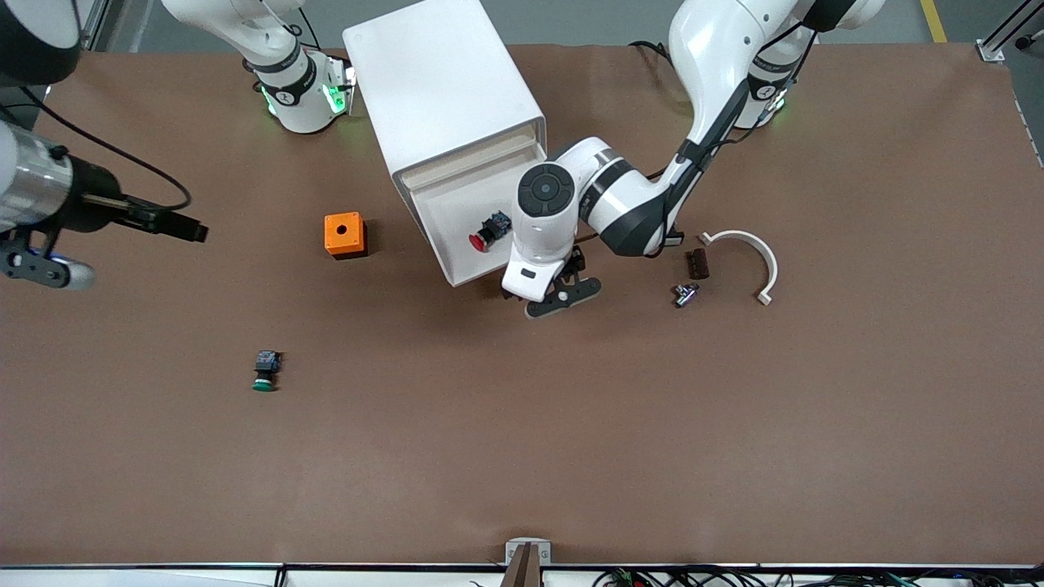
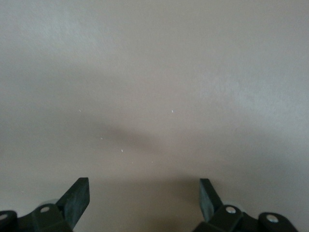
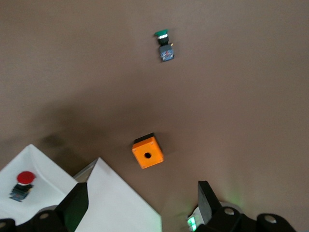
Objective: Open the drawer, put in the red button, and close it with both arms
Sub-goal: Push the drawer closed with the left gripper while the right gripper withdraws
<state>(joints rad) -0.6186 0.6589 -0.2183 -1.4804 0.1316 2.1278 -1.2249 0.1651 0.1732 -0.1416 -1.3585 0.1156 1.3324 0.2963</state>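
The white cabinet stands near the robots' bases, and its drawer is pulled out toward the front camera. The red button lies on its side in the drawer. My left gripper is open and empty. It is low, beside the drawer's front corner toward the left arm's end. In the left wrist view its fingers stand wide apart before a plain pale surface. My right gripper is open and empty, high over the open table beside the cabinet. The red button also shows in the right wrist view.
An orange box with a hole sits beside the drawer toward the right arm's end. A green-capped switch lies nearer the front camera. A white curved piece, a dark block and a small metal part lie toward the left arm's end.
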